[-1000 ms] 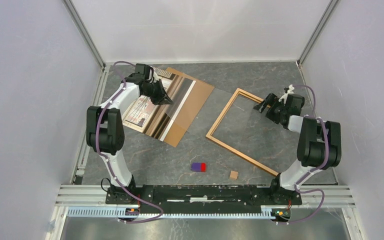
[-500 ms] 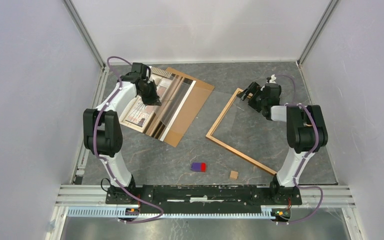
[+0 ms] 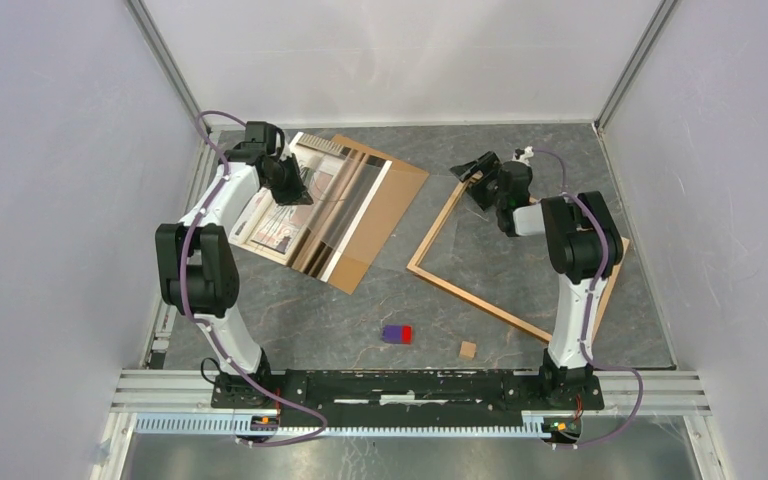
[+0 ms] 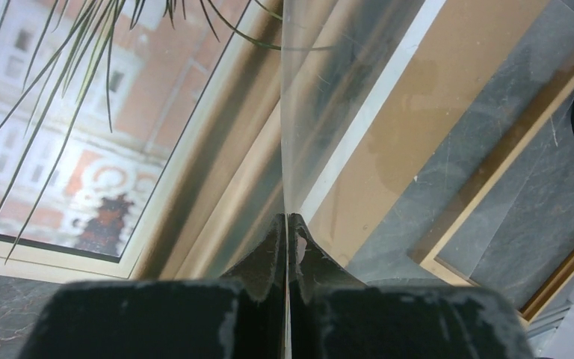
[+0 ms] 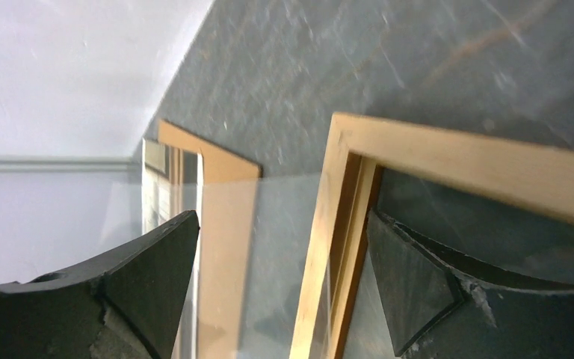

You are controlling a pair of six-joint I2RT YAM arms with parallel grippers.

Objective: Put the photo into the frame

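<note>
The photo (image 3: 276, 216), a window print with a potted plant, lies flat on a brown backing board (image 3: 397, 183) at the far left. My left gripper (image 3: 291, 187) is shut on the edge of a clear sheet (image 3: 345, 220) that slants over photo and board. The left wrist view shows the jaws (image 4: 288, 223) pinching that sheet (image 4: 329, 90) above the photo (image 4: 82, 134). The light wooden frame (image 3: 438, 230) lies flat at the right. My right gripper (image 3: 471, 174) is open and empty over the frame's far left corner. In the right wrist view that corner rail (image 5: 321, 239) runs between the open fingers (image 5: 149, 262).
A small purple-and-red object (image 3: 397, 333) and a small wooden block (image 3: 468, 349) lie near the front. Cage posts and white walls close in the left, right and back. The backing board (image 4: 426, 105) and a frame corner (image 4: 568, 273) show in the left wrist view.
My right gripper swung left and farther back, from the frame's far rail to its far left corner. My left gripper shifted a little left with the clear sheet still pinched.
</note>
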